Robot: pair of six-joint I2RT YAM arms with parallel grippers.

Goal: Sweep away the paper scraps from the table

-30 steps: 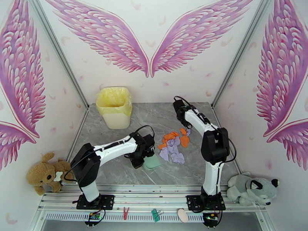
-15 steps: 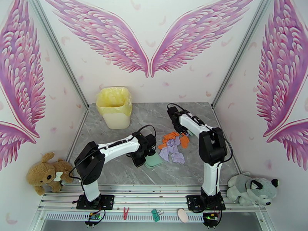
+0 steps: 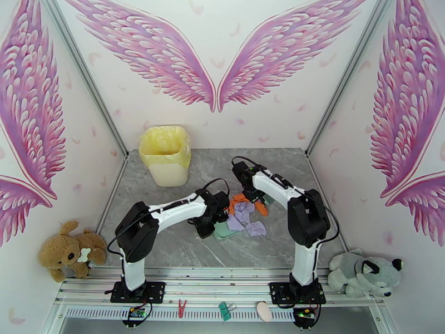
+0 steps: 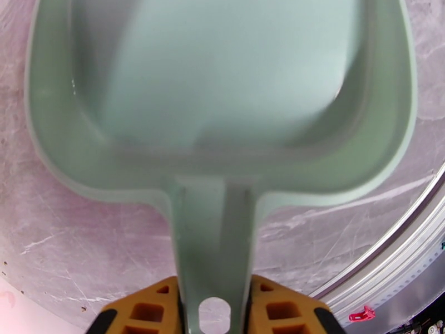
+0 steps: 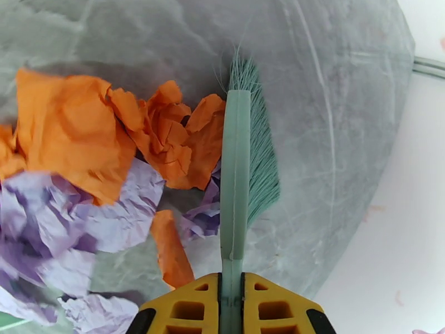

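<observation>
A heap of orange and lavender paper scraps (image 3: pixel 245 211) lies mid-table, seen close in the right wrist view as paper scraps (image 5: pixel 94 162). My right gripper (image 3: pixel 254 192) stands at the heap's far right side, shut on the handle of a mint-green brush (image 5: pixel 236 162) whose bristles touch the orange wads. My right gripper (image 5: pixel 231 307) holds the brush upright in that view. At the heap's near left edge my left gripper (image 3: pixel 209 221) is shut on the handle of a mint-green dustpan (image 3: pixel 224 231). The dustpan (image 4: pixel 222 79) looks empty, with my left gripper (image 4: pixel 214 310) clamped on its handle.
A yellow-lined bin (image 3: pixel 164 155) stands at the table's back left. The grey marble table (image 3: pixel 167 246) is edged by a metal frame (image 4: pixel 389 257). Soft toys sit off the table at left (image 3: pixel 69 250) and right (image 3: pixel 364 271).
My right arm has swept the brush leftward, bunching the scraps closer to the dustpan. My left arm has slid the dustpan slightly right, up against the heap.
</observation>
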